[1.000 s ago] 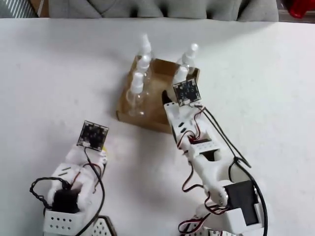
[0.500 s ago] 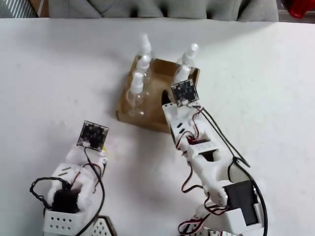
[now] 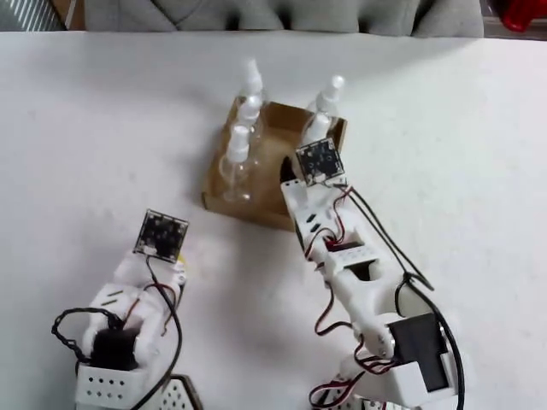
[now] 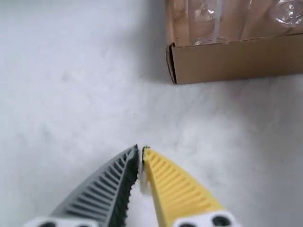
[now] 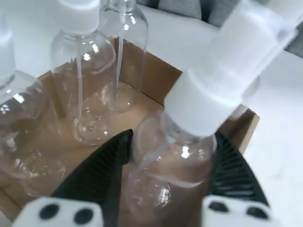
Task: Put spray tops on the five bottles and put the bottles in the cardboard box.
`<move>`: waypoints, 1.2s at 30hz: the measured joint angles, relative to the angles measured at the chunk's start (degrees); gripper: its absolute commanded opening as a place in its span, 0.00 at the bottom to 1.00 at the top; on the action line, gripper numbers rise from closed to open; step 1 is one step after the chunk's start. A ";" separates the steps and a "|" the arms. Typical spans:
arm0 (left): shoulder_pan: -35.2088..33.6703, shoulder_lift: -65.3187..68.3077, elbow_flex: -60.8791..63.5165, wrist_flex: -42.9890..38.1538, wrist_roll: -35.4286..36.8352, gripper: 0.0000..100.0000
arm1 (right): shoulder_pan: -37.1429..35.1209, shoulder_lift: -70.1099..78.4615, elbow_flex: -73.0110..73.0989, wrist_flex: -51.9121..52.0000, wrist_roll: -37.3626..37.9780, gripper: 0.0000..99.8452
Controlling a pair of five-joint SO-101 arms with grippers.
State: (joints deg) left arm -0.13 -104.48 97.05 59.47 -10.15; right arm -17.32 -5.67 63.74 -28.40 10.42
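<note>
High view: right gripper (image 3: 305,159) stands over the box's (image 3: 244,212) right side, on an upright bottle (image 3: 317,128); the left arm is well apart.
Left wrist view: left gripper (image 4: 141,152) closed, empty; box ahead.
Right wrist view: jaws clamp the capped bottle, axis vertical, inside the box.

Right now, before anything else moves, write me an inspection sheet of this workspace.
Surface: white table.
Job's things: open cardboard box; four standing bottles inside it, each with a spray top on; fifth bottle, also topped, at the box's right side, base hidden.
Clutter: nothing seen.
Grippers: right gripper shut on the fifth bottle, over the box; left gripper shut and holding nothing, over the table short of the box.
Cables: red and black wires run loose along the right arm; black cable loop at the left arm's base.
Surroundings: grey cushions beyond the far edge; red object at the far corner.
</note>
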 measured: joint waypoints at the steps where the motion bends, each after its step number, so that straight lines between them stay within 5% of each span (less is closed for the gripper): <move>1: 0.00 0.00 0.00 0.00 0.00 0.02 | -0.26 0.00 0.00 0.00 0.09 0.17; 11: 0.00 0.00 0.00 0.00 0.00 0.02 | -1.14 0.00 0.62 0.09 0.00 0.29; 29: 0.00 0.00 0.00 0.00 0.00 0.02 | -1.05 0.53 2.29 0.18 0.00 0.30; 36: 0.00 0.00 0.00 0.00 0.00 0.02 | -1.14 0.53 2.29 0.18 -1.32 0.38</move>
State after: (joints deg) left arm -0.13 -104.48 97.05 59.47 -10.15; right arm -18.46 -5.14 66.02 -28.22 9.10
